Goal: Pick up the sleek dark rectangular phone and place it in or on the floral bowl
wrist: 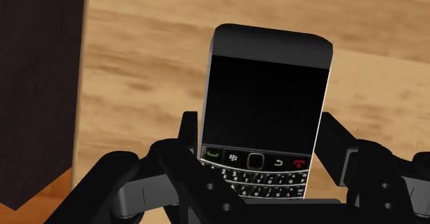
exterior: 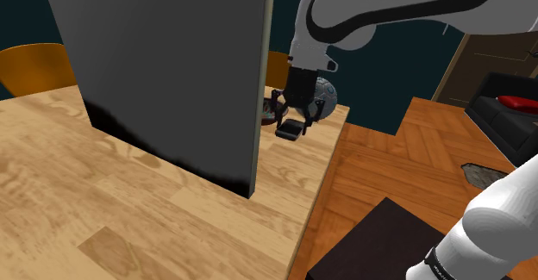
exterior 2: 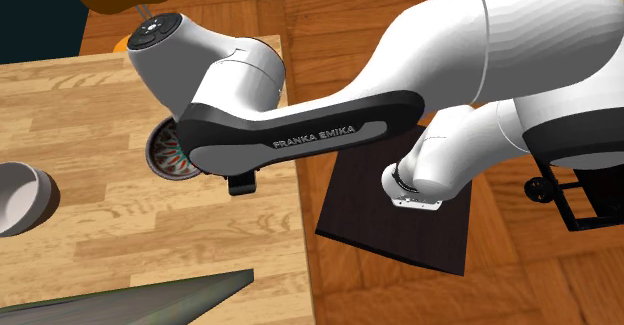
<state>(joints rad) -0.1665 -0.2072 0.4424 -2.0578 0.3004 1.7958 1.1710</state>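
Open gripper fingers straddle the dark phone (wrist: pixel 266 85) at its long edges, just beside the floral bowl (exterior 2: pixel 163 155) near the table (exterior 2: pixel 100 243) edge, apparently so the free screen end can lead into it.

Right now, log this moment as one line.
gripper: open around phone | phone: between fingers at keypad end, on wooden table | floral bowl: beside gripper, phone not in it

You've got a light wooden table (exterior: pixel 129 209) carrying everything here. Toward its far corner in the shoulder view sits the floral bowl (exterior 2: pixel 165 156). A plain grey bowl (exterior 2: pixel 18 198) rests well apart from it, and a tall dark slab (exterior: pixel 164 63) stands upright on the tabletop.
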